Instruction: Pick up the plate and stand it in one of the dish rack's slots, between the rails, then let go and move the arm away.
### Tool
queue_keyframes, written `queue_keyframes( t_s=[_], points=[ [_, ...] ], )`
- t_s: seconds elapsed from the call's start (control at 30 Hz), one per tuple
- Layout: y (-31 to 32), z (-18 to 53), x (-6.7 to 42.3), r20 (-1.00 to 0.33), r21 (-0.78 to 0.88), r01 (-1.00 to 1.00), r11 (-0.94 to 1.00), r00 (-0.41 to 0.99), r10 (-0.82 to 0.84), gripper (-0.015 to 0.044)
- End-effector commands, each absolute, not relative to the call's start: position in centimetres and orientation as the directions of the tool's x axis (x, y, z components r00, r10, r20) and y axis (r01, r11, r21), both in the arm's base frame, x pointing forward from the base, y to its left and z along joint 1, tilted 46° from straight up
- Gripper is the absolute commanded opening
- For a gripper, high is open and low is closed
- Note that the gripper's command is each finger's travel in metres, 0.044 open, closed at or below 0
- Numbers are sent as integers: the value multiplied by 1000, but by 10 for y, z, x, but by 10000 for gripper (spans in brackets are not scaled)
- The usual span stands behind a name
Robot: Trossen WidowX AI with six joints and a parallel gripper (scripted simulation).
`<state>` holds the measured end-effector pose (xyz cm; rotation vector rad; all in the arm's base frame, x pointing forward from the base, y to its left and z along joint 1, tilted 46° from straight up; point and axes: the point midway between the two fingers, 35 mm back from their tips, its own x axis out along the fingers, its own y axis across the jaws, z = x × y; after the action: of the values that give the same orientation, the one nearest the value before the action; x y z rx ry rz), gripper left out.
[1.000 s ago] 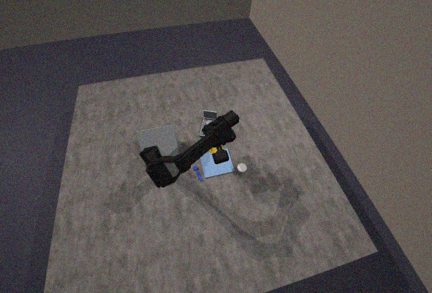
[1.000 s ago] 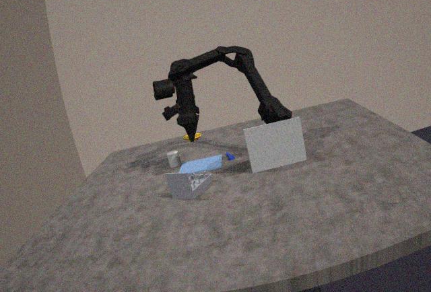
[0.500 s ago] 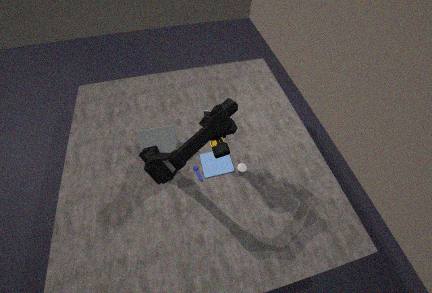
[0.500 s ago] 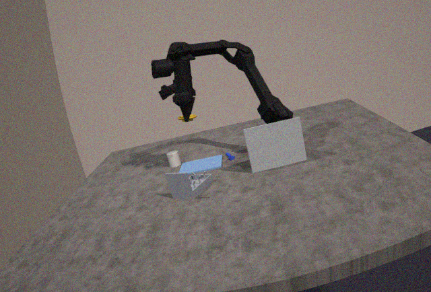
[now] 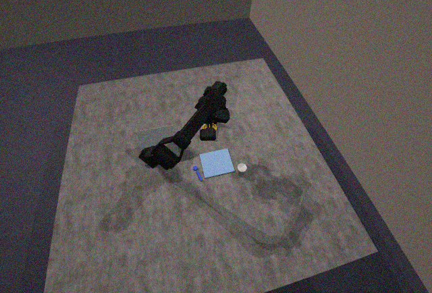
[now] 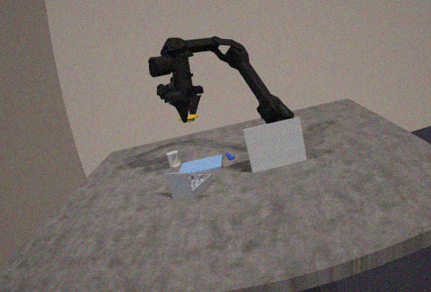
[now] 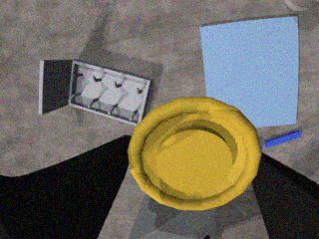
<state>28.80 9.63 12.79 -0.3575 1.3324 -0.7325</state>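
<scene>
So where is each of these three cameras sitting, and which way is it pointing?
Top: high above one corner, looking down on the table; the whole black arm shows.
Exterior: off the table's far side, looking down at a slant across at the arm's bend and the gripper, shut on the yellow plate.
Wrist: on the arm, looking straight down past the plate; dark fingers show.
Shared: exterior and wrist both show the dish rack and blue mat.

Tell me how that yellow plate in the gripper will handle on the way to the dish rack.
The yellow plate looks stiff: it keeps its round shape while held, so sagging seems unlikely. The gripper pinches only its rim and holds it flat, so it may pivot or slip when turned upright. Its smooth round edge would probably roll if it misses a slot in the dish rack.
</scene>
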Motion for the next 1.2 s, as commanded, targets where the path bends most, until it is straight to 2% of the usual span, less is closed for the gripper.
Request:
queue_keyframes(
  t_s=[0.0,0.33,0.73,1.17],
  points=[
    [117,104,276,-737,-612,399,683,25,-675,0],
    [122,95,270,-739,-605,435,667,5,-674,0],
    [101,66,267,-838,-544,247,802,-133,-529,0],
    [84,39,265,-920,-343,58,937,-221,-323,0]
  ],
)
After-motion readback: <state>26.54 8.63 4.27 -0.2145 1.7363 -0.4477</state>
